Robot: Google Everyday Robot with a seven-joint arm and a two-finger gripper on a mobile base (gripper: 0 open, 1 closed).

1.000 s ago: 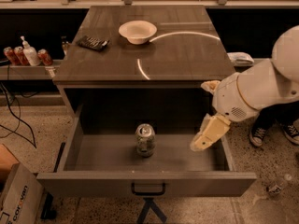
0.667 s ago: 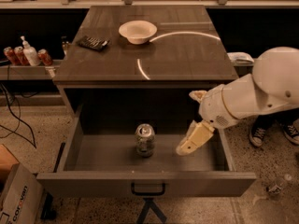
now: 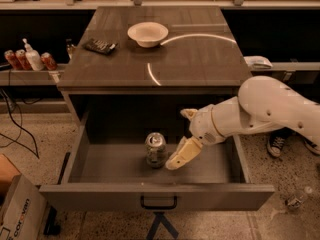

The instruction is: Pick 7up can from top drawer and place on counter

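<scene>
The 7up can (image 3: 155,149) stands upright on the floor of the open top drawer (image 3: 120,196), near its middle. My gripper (image 3: 176,139) reaches in from the right on the white arm and is open, just right of the can. Its lower finger (image 3: 182,154) lies close beside the can's right side, and I cannot tell whether it touches. The upper finger (image 3: 189,113) is higher and further back. The counter (image 3: 200,59) is the glossy grey-brown top right above the drawer.
A white bowl (image 3: 148,34) and a dark flat object (image 3: 100,45) sit on the counter's back half. Red cans (image 3: 15,59) and a white pump bottle (image 3: 33,56) stand on the left shelf. A cardboard box (image 3: 15,209) is on the floor at lower left.
My gripper has moved left and down inside the drawer, from near its right wall to just beside the can. The can has not moved.
</scene>
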